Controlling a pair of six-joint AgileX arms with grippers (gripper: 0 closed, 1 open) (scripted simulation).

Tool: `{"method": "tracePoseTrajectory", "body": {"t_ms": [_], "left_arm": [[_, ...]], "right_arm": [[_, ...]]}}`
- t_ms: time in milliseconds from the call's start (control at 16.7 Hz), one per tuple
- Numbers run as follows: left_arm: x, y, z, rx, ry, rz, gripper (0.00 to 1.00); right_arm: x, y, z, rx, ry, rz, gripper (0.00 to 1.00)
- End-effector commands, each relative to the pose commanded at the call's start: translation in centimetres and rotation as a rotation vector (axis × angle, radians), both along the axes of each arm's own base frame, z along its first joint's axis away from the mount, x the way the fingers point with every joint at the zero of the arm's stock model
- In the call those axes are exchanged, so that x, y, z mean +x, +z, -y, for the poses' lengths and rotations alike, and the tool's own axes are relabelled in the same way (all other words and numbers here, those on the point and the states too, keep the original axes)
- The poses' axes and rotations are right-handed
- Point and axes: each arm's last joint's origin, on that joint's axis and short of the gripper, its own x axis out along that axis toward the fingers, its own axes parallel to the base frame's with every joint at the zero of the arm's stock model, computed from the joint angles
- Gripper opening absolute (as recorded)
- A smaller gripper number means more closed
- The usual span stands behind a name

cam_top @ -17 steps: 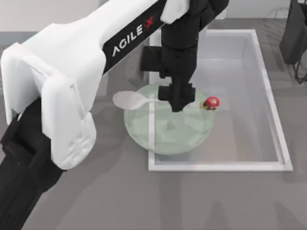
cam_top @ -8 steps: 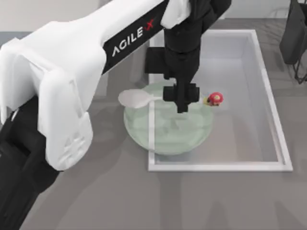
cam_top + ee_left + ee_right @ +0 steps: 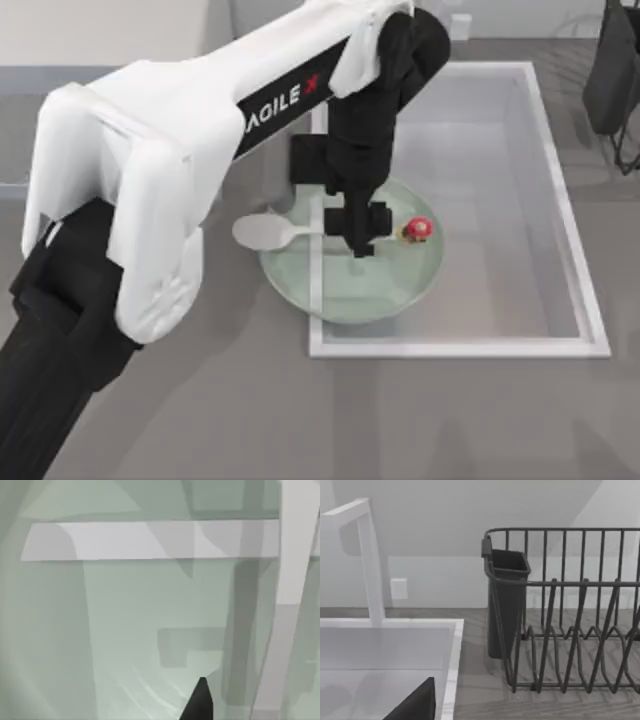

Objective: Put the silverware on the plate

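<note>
My left tool (image 3: 360, 240) hung over the plate (image 3: 385, 295), clenched on the thin handle of the spoon (image 3: 265, 232). The spoon lay nearly level: its bowl stuck out past the plate's left rim, over the counter (image 3: 250, 400), while the handle ran right to my fingers above the plate's middle. The plate itself straddled the left wall of the sink (image 3: 565, 230), part of it over the counter and part over the basin. The handle's small red-and-white end stuck out just right of my tool. In the left wrist view the pale green plate surface (image 3: 125, 645) lay close below a dark fingertip (image 3: 199, 702). My right arm was parked at the far right, its wrist camera facing the dish rack (image 3: 565, 610).

As I judged it, the main risk was the overhang. If I let go there, most of the spoon's weight was in the bowl beyond the rim, so it could tip off onto the counter. Shifting right to centre it would carry the red-and-white end along. Pressing down too hard could rock the plate on the sink wall.
</note>
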Motion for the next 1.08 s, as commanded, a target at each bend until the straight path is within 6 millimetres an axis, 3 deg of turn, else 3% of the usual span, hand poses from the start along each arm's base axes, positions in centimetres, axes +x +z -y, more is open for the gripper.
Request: {"method": "tracePoseTrajectory", "body": {"t_ms": [360,1080], "left_arm": [[0.06,-0.82,-0.09,0.010,0.003,-0.015,0.00],[0.06,-0.82,-0.09,0.010,0.003,-0.015,0.90]], "right_arm": [[0.00,0.00,0.00,0.000,0.000,0.000,1.00],[0.00,0.00,0.00,0.000,0.000,0.000,1.00]]}}
